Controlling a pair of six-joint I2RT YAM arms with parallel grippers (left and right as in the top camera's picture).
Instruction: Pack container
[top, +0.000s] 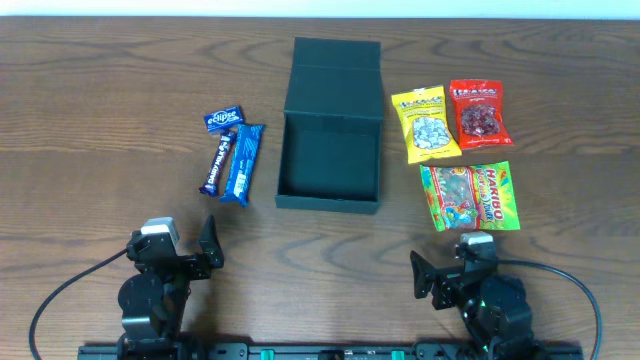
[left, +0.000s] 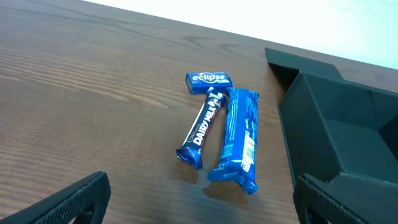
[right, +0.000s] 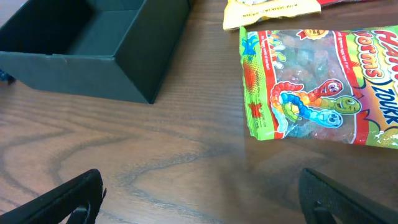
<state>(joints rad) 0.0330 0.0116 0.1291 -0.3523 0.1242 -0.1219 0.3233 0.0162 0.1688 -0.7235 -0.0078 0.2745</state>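
Observation:
The dark teal-green container (top: 330, 195) stands open and empty mid-table, its flap lid folded back. It also shows in the left wrist view (left: 348, 137) and the right wrist view (right: 134, 56). Left of it lie an Eclipse pack (top: 224, 118), a Dairy Milk bar (top: 218, 165) and a blue bar (top: 242, 163). Right of it lie a yellow packet (top: 425, 124), a red packet (top: 478, 114) and a Haribo bag (top: 470, 196). My left gripper (top: 193, 255) is open and empty near the front edge. My right gripper (top: 440, 272) is open and empty in front of the Haribo bag.
The wooden table (top: 100, 120) runs to a pale edge at the back. A black rail (top: 320, 350) with the arm bases lies along the front edge.

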